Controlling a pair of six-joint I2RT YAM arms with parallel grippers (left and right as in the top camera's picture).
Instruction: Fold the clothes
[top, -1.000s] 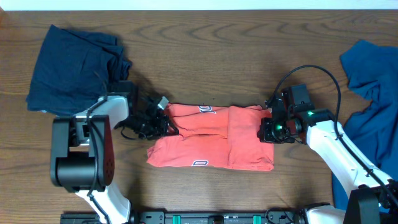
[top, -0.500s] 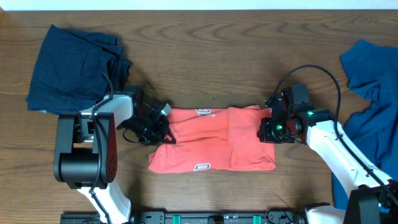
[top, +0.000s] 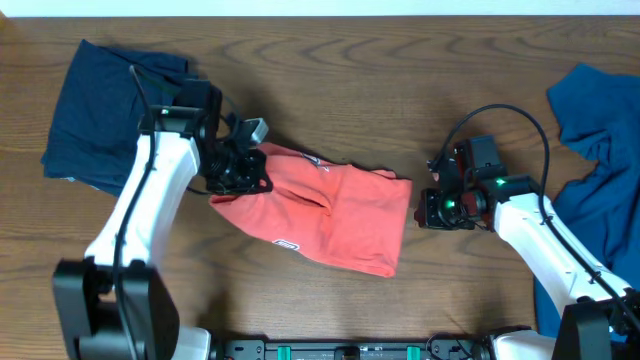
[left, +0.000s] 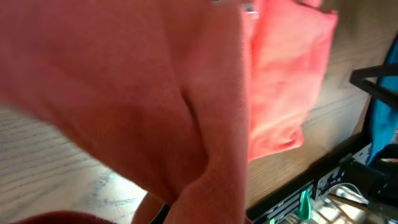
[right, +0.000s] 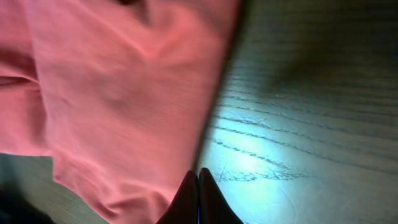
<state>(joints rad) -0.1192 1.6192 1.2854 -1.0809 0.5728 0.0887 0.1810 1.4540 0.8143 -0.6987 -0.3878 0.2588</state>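
The red T-shirt (top: 340, 215), already doubled into a long band, lies skewed across the middle of the surface (top: 330, 70). Its left end appears raised and its right end trails toward the near edge. The left arm (top: 150, 190) has its jaws clamped on that left end, and its wrist view is filled with hanging red cloth. The grip looks meant to lift the end and carry it over for the next fold. The right arm (top: 530, 225) rests just beside the shirt's right edge, its jaws pressed together on nothing that shows. From there it could pin that side down, though it seems only to stand clear of the cloth. A navy garment (top: 105, 105) sits bunched at the far left corner and a blue garment (top: 595, 150) sprawls along the right edge. Both are well apart from the shirt, probably waiting their turn. The fold looks partway done.
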